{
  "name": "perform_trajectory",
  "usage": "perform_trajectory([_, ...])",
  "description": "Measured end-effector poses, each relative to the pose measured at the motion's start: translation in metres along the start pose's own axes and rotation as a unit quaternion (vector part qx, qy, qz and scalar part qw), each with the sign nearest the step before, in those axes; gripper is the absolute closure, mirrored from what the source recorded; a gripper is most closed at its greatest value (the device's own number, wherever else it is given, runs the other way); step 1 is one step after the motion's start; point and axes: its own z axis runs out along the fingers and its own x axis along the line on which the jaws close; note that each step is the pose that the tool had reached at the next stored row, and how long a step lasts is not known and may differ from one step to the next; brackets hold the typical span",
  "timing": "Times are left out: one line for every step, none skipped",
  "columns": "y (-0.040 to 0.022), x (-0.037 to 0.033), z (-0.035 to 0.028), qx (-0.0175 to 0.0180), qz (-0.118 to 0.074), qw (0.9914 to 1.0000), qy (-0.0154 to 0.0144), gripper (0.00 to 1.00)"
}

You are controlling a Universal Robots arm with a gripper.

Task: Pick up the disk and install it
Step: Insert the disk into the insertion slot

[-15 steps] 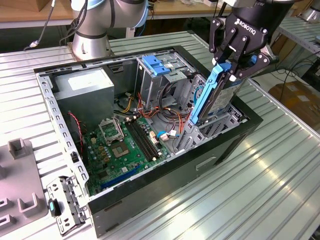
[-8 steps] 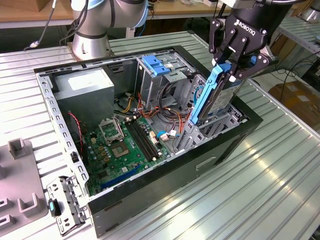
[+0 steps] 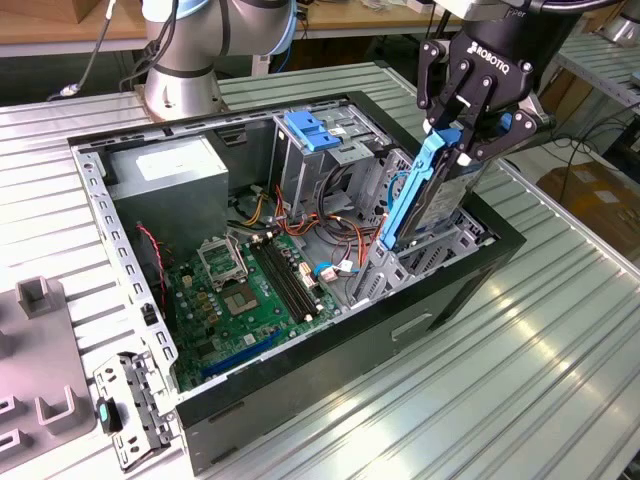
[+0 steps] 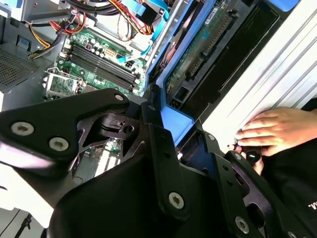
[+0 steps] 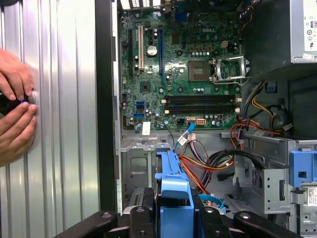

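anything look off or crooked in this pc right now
Yes. The flat dark hard drive with blue plastic side rails stands tilted on end, partly out of the metal drive bay, clamped by the gripper. Also, a person's hands rest on the ribbed metal table beside the black computer case.

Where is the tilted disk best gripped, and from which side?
By its upper end, from above, as the gripper does: the disk stands tilted on end, lower part in the drive cage, so probably only that end is free.
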Motion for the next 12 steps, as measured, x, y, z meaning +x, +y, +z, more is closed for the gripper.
perform_trajectory([0.0, 0.0, 0.0, 0.0, 0.0, 1.0, 0.0, 0.63])
perform_trajectory([0.0, 0.0, 0.0001, 0.0, 0.0, 1.0, 0.0, 0.62])
perform_trajectory([0.0, 0.0, 0.0, 0.0, 0.0, 1.0, 0.0, 0.56])
perform_trajectory([0.0001, 0.0, 0.0, 0.0, 0.0, 1.0, 0.0, 0.56])
perform_trajectory([0.0, 0.0, 0.0002, 0.0, 0.0, 1.0, -0.0002, 0.56])
perform_trajectory([0.0001, 0.0, 0.0002, 0.0, 0.0, 1.0, -0.0001, 0.56])
perform_trajectory([0.0001, 0.0, 0.0006, 0.0, 0.0, 1.0, -0.0001, 0.56])
perform_trajectory([0.0001, 0.0001, 0.0041, 0.0, 0.0, 1.0, 0.0, 0.56])
perform_trajectory([0.0001, 0.0002, 0.0067, 0.0, 0.0, 1.0, 0.0, 0.56])
perform_trajectory([0.0001, 0.0004, 0.0085, 0.0, 0.0, 1.0, 0.0, 0.56])
perform_trajectory([0.0001, 0.0007, 0.0116, 0.0, 0.0, 1.0, -0.0001, 0.56])
perform_trajectory([0.0001, 0.0009, 0.0133, 0.0, 0.0, 1.0, 0.0, 0.58])
